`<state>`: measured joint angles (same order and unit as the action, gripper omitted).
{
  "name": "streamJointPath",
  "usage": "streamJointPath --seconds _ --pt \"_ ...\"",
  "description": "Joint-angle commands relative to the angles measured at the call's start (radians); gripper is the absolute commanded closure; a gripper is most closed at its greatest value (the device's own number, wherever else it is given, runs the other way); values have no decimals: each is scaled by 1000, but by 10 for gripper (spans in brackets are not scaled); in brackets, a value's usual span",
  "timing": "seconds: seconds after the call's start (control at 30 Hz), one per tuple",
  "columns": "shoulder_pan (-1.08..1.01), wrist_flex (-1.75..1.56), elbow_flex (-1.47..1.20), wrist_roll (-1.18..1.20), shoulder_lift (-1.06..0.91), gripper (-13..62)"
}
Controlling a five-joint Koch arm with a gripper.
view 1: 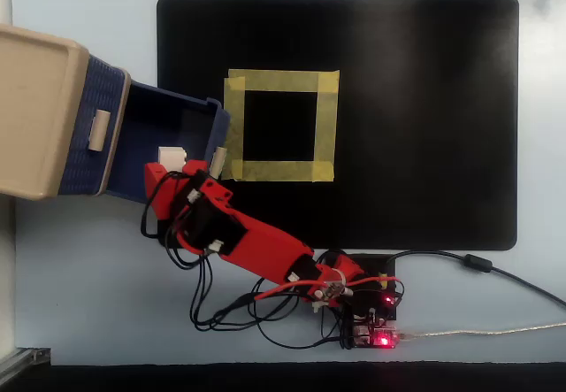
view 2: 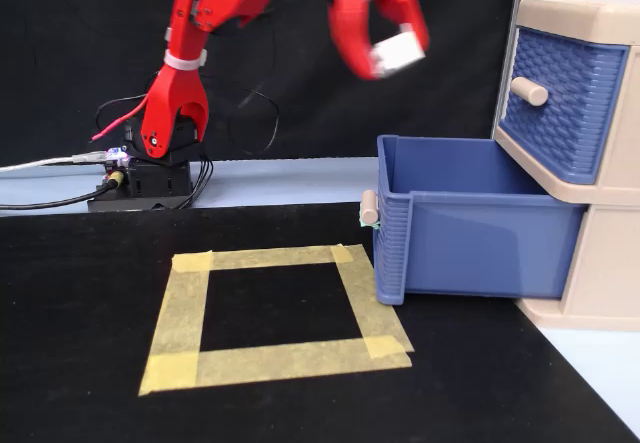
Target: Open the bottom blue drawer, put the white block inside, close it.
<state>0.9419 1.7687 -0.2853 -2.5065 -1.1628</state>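
Overhead, the tool (view 1: 168, 164) clutching the white block (view 1: 172, 157) overlaps the bottom blue drawer (view 1: 190, 199); the fixed view shows it high above.

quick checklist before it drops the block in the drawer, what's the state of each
1. The white block held in the gripper: ok.
2. The bottom blue drawer pulled open: ok.
3. Block above the drawer's opening in the overhead view: ok.
4. Block clear above the drawer's rim in the fixed view: ok.
5. Drawer's inside free of other things: cannot tell, partly hidden.
6. Upper blue drawer shut, out of the way: ok.
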Motion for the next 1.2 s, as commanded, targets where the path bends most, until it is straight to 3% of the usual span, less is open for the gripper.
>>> streamJointPath --seconds 0.0,0.1,0.13,0.23,0.3,0.4,0.6,0.7,0.8,0.93,1.17 --pt "18 -34 12 -61 25 569" --pt "18 -31 8 -64 71 564" --pt "17 -35 8 -64 89 507" --pt "18 -43 18 -64 166 239" --pt "20 -38 32 -63 192 166" --pt "21 -28 57 -58 158 163" --pt "8 172 46 -21 -112 159" --pt "-61 275 -91 112 -210 160" --pt "-161 261 -405 232 -270 161" --pt "-184 118 -707 232 -227 162" --pt "17 -256 -571 37 -127 160"
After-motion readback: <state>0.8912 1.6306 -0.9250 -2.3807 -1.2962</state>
